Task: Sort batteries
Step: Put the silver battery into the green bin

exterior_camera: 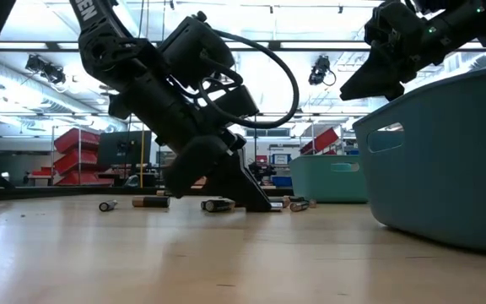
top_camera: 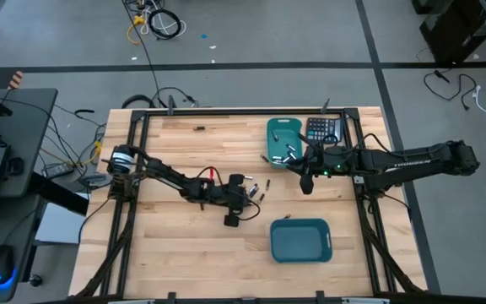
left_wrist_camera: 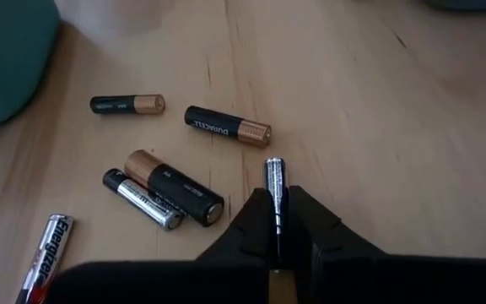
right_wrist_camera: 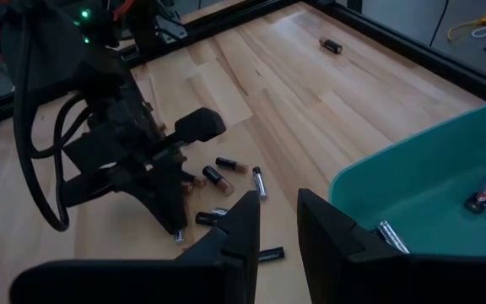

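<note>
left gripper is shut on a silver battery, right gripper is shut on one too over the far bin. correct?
Not right. The left gripper is shut on nothing, with a silver battery at its fingertips, as the left wrist view shows. The right gripper also holds nothing: the right wrist view shows its fingers apart with an empty gap, beside the bin.

Bare pale wooden tabletop [left_wrist_camera: 395, 127] left open ahead of the left gripper [left_wrist_camera: 277, 221], one flank crowded by loose black-and-copper cylindrical batteries [left_wrist_camera: 226, 127], rounded teal plastic bin [left_wrist_camera: 7, 51] standing beyond them.

Matte black arms [top_camera: 175, 179] with looping cables, green indicator lights.
</note>
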